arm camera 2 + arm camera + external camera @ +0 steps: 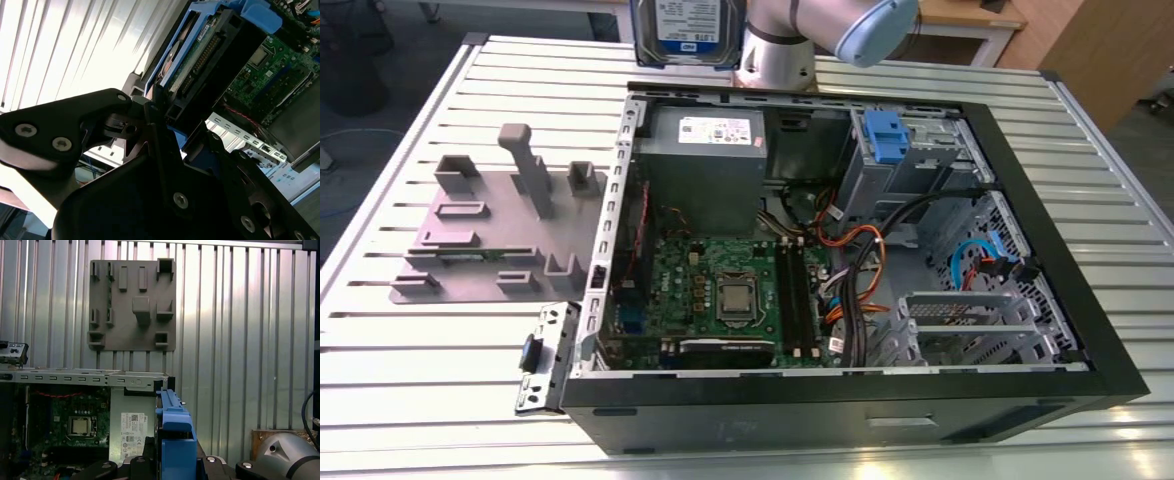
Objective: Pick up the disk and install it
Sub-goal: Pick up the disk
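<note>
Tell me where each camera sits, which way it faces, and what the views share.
Exterior view: high, off the robot, looking down at the table, open case and stand; the arm holds the disk at the far edge.
Second wrist view: at the wrist, looking along the gripper, shut on the disk, toward the motherboard.
First wrist view: at the wrist, looking down past the disk at the stand and case; an arm joint shows.
Shared: all show the disk and case.
</note>
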`<state>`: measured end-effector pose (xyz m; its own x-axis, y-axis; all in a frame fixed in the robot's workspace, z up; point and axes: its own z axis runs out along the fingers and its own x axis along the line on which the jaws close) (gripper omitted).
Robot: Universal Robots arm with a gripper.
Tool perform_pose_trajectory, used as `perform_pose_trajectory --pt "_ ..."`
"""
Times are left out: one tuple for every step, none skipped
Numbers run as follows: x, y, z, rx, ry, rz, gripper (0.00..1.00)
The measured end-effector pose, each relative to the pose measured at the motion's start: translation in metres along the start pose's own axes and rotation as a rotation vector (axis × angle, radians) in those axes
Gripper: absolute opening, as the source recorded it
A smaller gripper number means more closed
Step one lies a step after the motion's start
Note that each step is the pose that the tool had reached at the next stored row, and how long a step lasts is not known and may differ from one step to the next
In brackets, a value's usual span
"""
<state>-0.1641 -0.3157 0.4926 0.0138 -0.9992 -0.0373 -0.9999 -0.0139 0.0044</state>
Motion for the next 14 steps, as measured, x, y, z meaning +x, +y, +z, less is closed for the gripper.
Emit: perform_pose_trajectory --pt "0.0005 0.0 0.0 0.0 0.0 0.0 0.36" --pt "0.001 0.0 0.0 0.0 -0.0001 0.0 0.36" --pt "0.0015 0.0 -0.0001 0.0 0.0 0.0 0.36" --pt "0.002 0.0001 0.0 0.0 -0.0001 0.0 0.36" --pt "0.0025 0.0001 -0.0001 0.0001 -0.0001 0.0 0.36" --pt "0.0031 0.0001 -0.0001 0.0 0.0 0.0 0.36" --pt "0.0036 0.0001 -0.0001 0.0 0.0 0.0 0.36" --pt "0.0041 0.0001 -0.0002 0.0 0.0 0.0 0.36" --pt "0.0045 0.0001 -0.0001 0.0 -0.0001 0.0 0.36" --pt "0.0049 0.0001 -0.0001 0.0 -0.0001 0.0 0.36" --pt "0.0052 0.0001 -0.0001 0.0001 -0.0001 0.0 0.36" --pt "0.0055 0.0001 -0.0002 0.0 -0.0001 0.0 0.36" --pt "0.0058 0.0001 -0.0002 0.0 0.0 0.0 0.36" --pt "0.0061 0.0001 -0.0002 0.0 -0.0001 0.0 0.36"
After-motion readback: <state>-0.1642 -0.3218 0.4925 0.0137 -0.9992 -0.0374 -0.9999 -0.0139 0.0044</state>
